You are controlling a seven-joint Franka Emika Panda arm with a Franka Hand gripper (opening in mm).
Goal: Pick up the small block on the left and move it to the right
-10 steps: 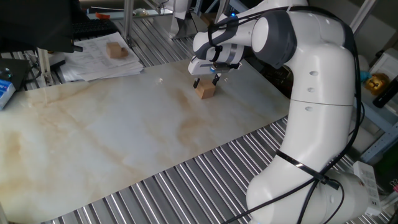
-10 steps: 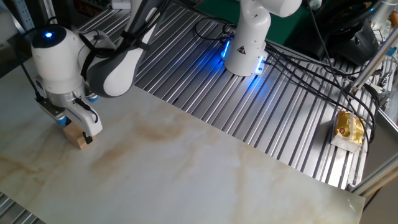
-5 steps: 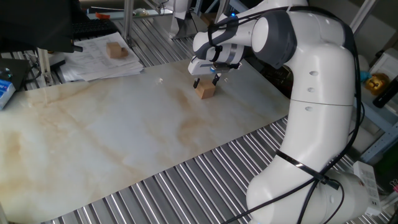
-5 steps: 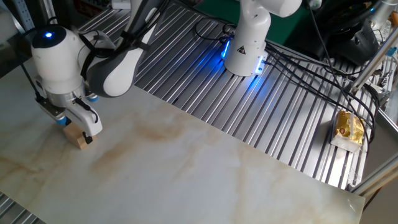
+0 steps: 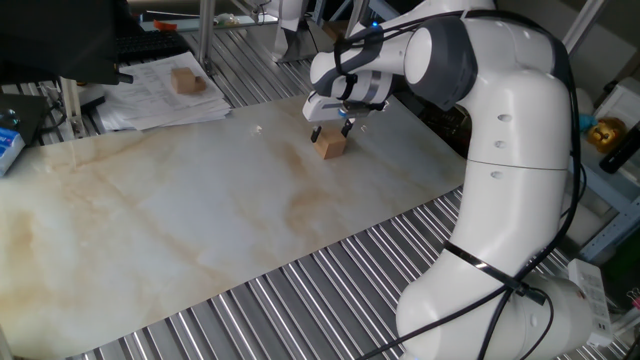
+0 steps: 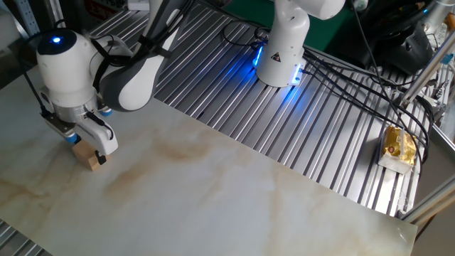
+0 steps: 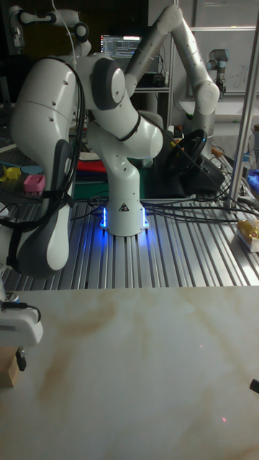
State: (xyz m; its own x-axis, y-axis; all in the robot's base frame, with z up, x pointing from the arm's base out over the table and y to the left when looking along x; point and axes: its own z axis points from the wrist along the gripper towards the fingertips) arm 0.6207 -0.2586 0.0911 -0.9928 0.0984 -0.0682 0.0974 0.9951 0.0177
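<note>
While the small block (image 5: pixel 330 146) sits on the table (image 5: pixel 180 215), the hand (image 5: pixel 331 131) straddles it (fingers spread).

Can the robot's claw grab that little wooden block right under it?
Probably yes. The claw sits right over the small light-tan wooden cube, a finger on each side, and nothing on the marbled tabletop blocks it.
</note>
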